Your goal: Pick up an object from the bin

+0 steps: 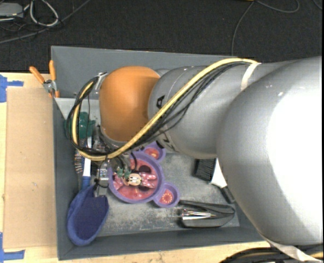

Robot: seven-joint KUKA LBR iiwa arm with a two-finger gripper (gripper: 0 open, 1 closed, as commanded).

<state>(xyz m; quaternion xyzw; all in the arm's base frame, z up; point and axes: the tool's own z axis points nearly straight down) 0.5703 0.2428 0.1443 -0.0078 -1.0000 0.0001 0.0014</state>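
Leftward, gripper [100,177] hangs near the bin wall [57,163] (blue pouch [87,217] beside).

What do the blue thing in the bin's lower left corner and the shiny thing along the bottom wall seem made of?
Blue thing: probably fabric or felt; dull, even surface with no glints, soft rounded outline. Shiny thing: likely polished metal with dark parts; it shows bright, sharp highlights.

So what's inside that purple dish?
The purple dish has a pink inside with a small colourful bit on it. The robot's arm covers its top edge, so anything there is hidden.
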